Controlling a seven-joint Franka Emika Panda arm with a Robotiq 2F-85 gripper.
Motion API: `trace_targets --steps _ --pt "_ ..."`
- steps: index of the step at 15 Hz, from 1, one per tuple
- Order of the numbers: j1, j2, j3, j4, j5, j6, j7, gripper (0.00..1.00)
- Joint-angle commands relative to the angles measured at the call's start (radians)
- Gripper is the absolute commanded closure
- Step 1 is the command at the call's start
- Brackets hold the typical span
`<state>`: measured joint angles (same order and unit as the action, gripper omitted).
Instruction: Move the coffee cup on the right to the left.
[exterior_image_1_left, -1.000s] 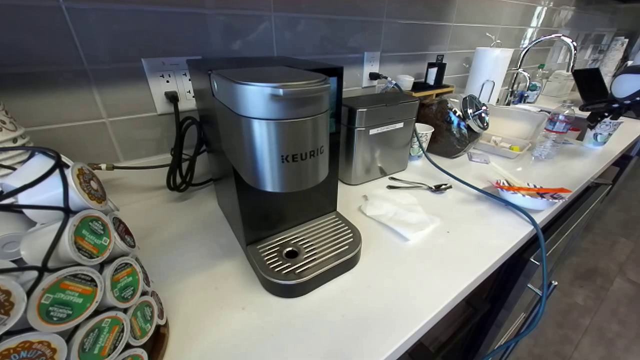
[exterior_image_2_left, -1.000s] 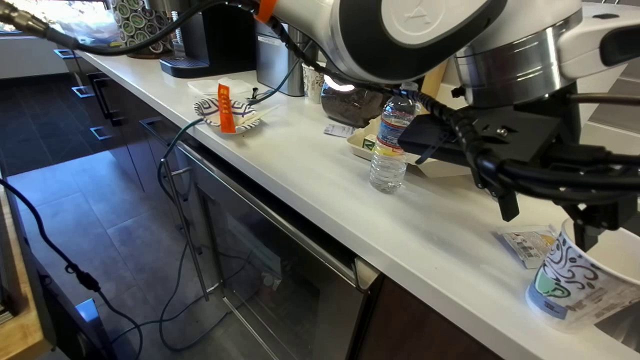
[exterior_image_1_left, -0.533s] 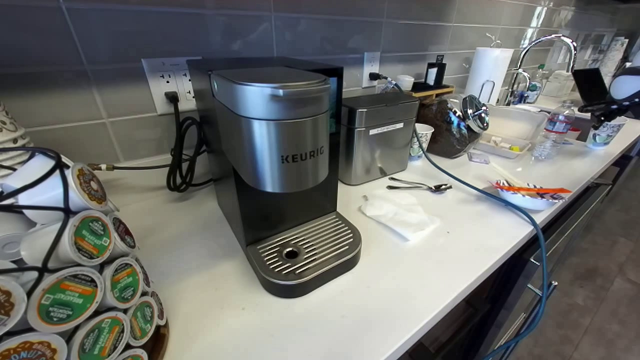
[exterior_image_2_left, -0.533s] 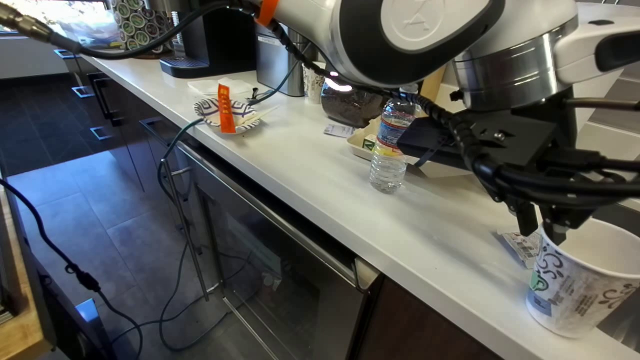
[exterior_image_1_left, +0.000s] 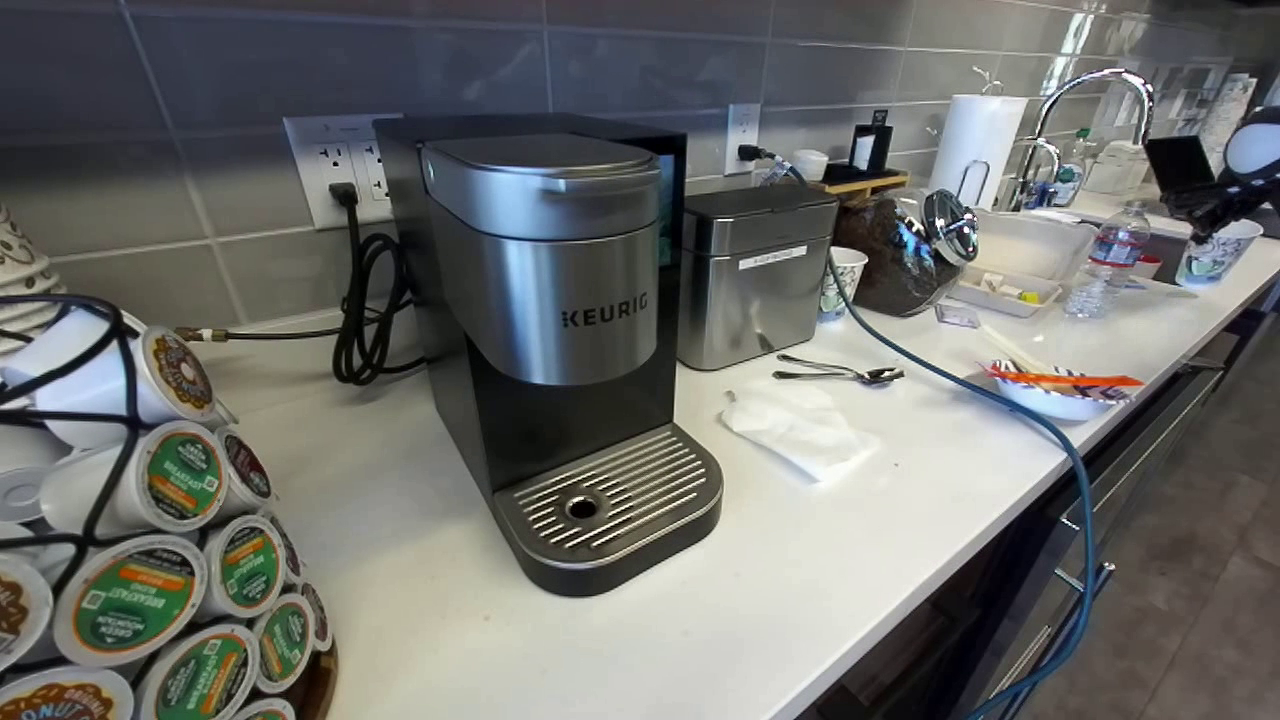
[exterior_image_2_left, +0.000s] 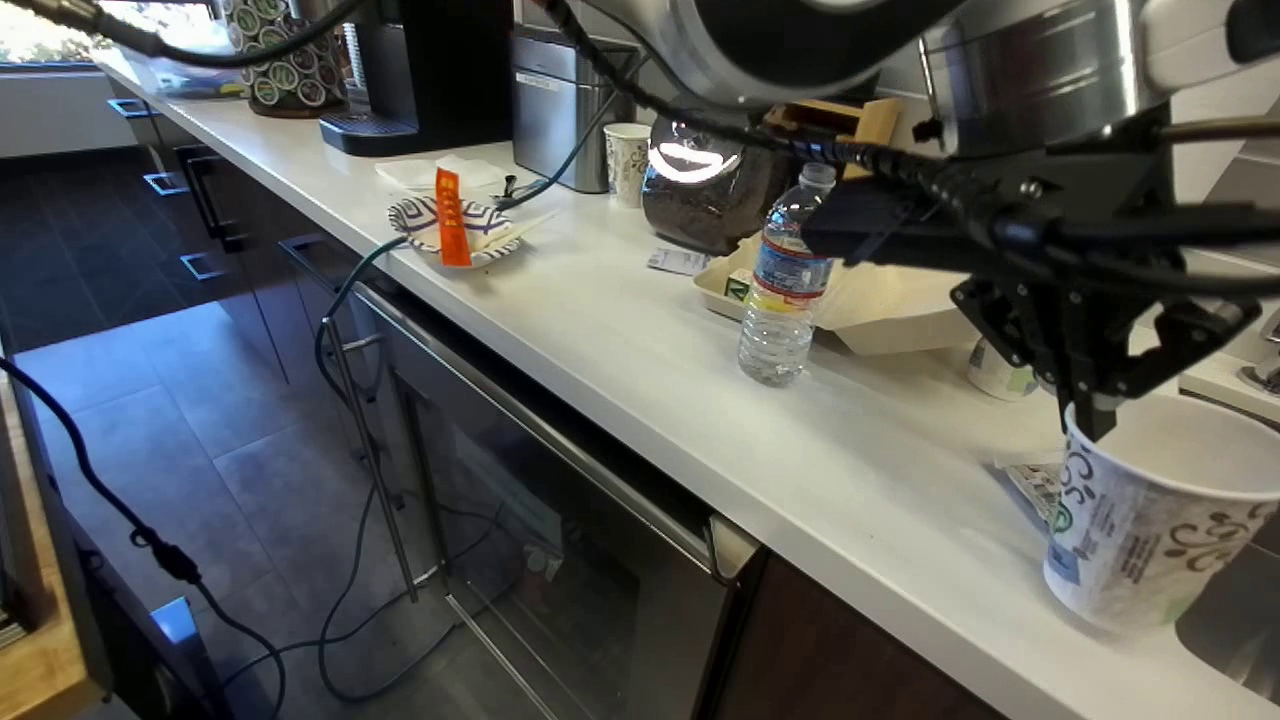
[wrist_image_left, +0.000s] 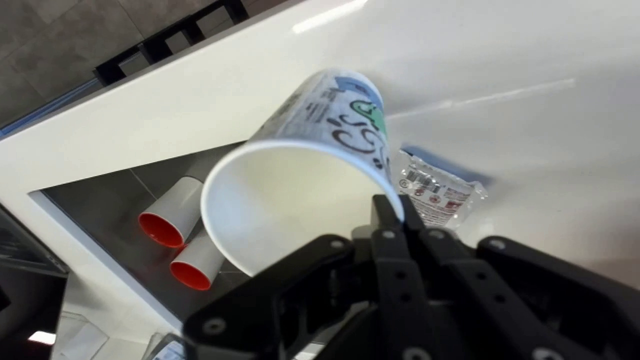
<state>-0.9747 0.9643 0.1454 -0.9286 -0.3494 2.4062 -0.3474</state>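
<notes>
Here, in an exterior view, the coffee cup (exterior_image_1_left: 1212, 260) is near three o'clock, a water bottle (exterior_image_1_left: 1108, 262) at its nine o'clock. In an exterior view the gripper (exterior_image_2_left: 1083, 412) meets the cup's rim near ten o'clock. The wrist view shows the fingers (wrist_image_left: 384, 212) drawn together, pinching that rim, one inside, one outside.

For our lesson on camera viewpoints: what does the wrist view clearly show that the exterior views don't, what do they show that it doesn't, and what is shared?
Clear only in the wrist view: two red-lined white tumblers lying in the sink; in an exterior view, a reddish patch is too small to identify.

Only in both exterior views: the coffee machine, metal canister, water bottle, and bowl with an orange strip.

Shared by all: the claw, the printed cup it grips, and white counter.
</notes>
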Motion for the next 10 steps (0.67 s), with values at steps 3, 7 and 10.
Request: trace_targets --steps 3,7,10 --pt "-0.111 -0.267 0.173 -0.159 0.119 -0.278 -0.250 0.99" --pt "-0.202 -0.446 0.269 -0.219 0.222 -0.489 -0.409 0.99" --pt "-0.271 -0.587 0.327 -0.293 0.317 -0.661 -0.518 0.99"
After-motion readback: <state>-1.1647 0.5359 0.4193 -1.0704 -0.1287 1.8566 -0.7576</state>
